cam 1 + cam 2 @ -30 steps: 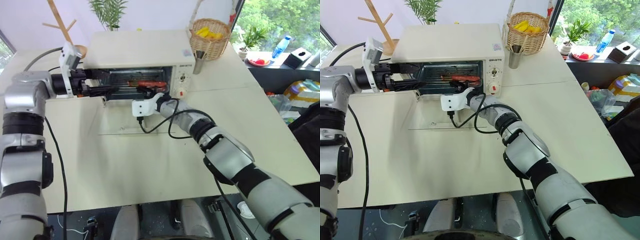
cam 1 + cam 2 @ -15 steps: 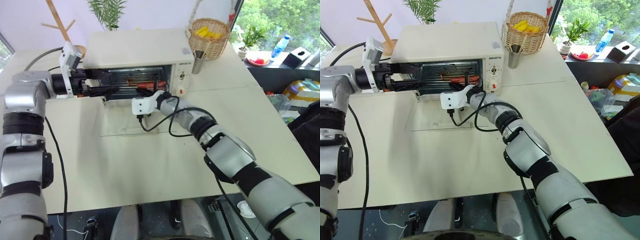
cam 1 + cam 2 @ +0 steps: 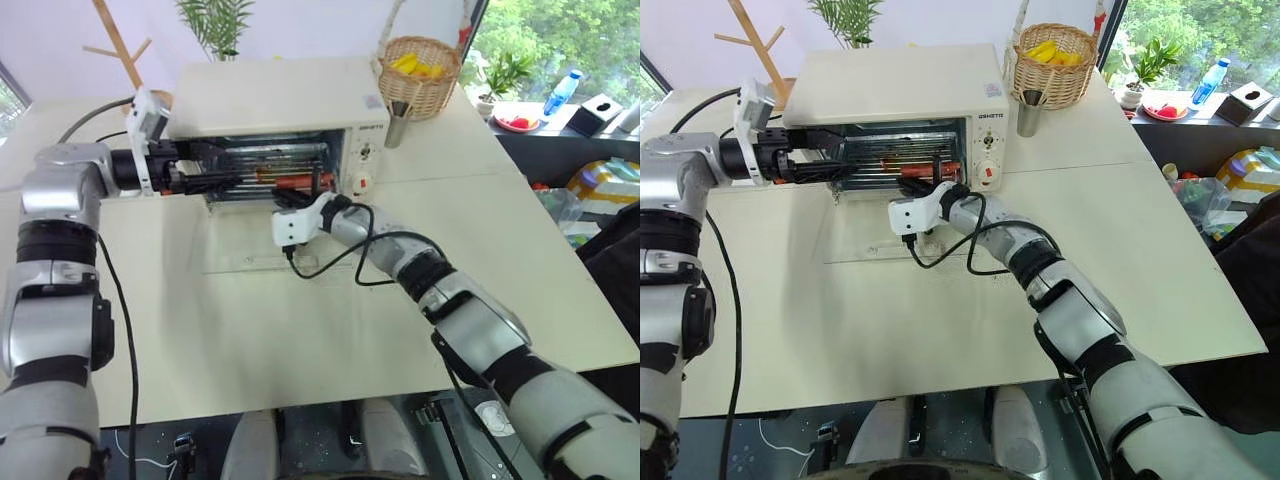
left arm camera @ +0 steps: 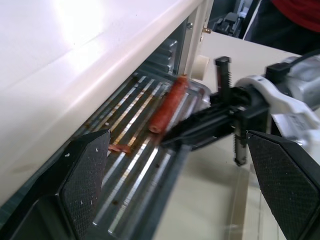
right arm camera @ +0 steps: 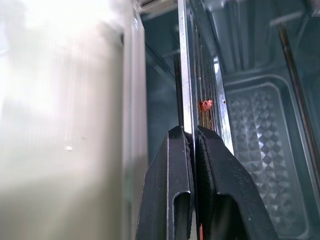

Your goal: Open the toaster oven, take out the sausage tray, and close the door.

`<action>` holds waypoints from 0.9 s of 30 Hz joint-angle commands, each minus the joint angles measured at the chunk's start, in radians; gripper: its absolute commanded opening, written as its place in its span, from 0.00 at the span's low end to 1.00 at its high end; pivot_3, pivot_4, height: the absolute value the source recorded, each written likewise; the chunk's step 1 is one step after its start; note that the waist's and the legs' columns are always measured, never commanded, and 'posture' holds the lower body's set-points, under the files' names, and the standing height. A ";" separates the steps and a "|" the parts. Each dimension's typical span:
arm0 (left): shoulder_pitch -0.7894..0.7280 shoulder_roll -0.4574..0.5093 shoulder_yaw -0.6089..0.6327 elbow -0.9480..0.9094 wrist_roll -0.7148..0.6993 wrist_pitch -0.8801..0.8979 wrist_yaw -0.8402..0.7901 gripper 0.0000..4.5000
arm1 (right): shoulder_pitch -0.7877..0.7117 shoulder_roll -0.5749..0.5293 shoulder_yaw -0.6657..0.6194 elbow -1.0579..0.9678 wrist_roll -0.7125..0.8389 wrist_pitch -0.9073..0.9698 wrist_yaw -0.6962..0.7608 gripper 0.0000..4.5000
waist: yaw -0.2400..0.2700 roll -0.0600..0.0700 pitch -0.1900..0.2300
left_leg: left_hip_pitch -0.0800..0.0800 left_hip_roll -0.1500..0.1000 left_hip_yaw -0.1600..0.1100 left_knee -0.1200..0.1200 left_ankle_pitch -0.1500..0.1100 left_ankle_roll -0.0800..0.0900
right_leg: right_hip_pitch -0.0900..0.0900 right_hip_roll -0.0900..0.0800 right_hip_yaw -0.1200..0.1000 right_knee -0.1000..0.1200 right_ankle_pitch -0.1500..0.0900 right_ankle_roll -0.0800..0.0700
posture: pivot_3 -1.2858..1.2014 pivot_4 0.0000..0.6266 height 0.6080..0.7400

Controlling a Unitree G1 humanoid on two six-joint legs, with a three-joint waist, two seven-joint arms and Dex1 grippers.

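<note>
I take the toaster oven (image 3: 285, 115) as my landmark; it sits at the far side of the table (image 3: 250, 330), and its door (image 3: 890, 232) is dropped flat onto the tabletop in front of the opening.

Left of the oven, my left gripper (image 3: 222, 180) reaches in level at the left end of the open mouth. In the left wrist view its two padded fingers (image 4: 86, 172) stand spread wide, with nothing between them, flanking the rack and the tray edge without touching either as far as I can see.

Inside the oven, the sausage tray (image 4: 145, 165) lies on the rack, its front edge at the mouth of the opening. The one red sausage (image 4: 167, 104) lies on it toward the right half of the oven, lengthwise side to side in the eye views.

At the right part of the oven's opening, just below the knob panel (image 3: 366, 155), my right gripper (image 3: 921, 188) points into the mouth. The right wrist view shows its black fingers (image 5: 172, 200) pinched tight on the thin metal front lip of the sausage tray, the rim running up between them.

Right of the oven, a wicker basket (image 3: 420, 70) with yellow items stands touching its top right corner, and a small metal cup (image 3: 397, 125) stands just beside it.
</note>
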 commanded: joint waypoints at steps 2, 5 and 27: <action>-0.049 -0.001 0.005 0.028 0.018 -0.035 -0.013 1.00 | 0.086 -0.049 -0.043 -0.255 0.026 0.021 0.052 0.02 | 0.002 0.000 0.000 | 0.000 0.000 0.000 0.000 0.000 0.000 | 0.000 0.000 0.000 0.000 0.000 0.000 | 0.52 0.24 0.95; -0.059 -0.006 0.005 0.047 0.028 -0.043 -0.021 1.00 | 0.147 -0.080 -0.055 -0.354 0.027 0.043 0.084 0.02 | 0.003 0.000 0.000 | 0.000 0.000 0.000 0.001 0.000 0.000 | 0.000 0.000 0.000 0.000 0.000 0.000 | 0.52 0.24 0.95; -0.029 0.013 0.028 0.001 0.020 0.013 -0.068 1.00 | 0.355 -0.252 -0.114 -0.684 0.060 0.019 0.208 0.02 | 0.012 -0.001 0.000 | 0.000 0.000 0.000 0.002 0.000 0.000 | 0.001 0.000 0.000 0.000 0.000 0.000 | 0.52 0.24 0.95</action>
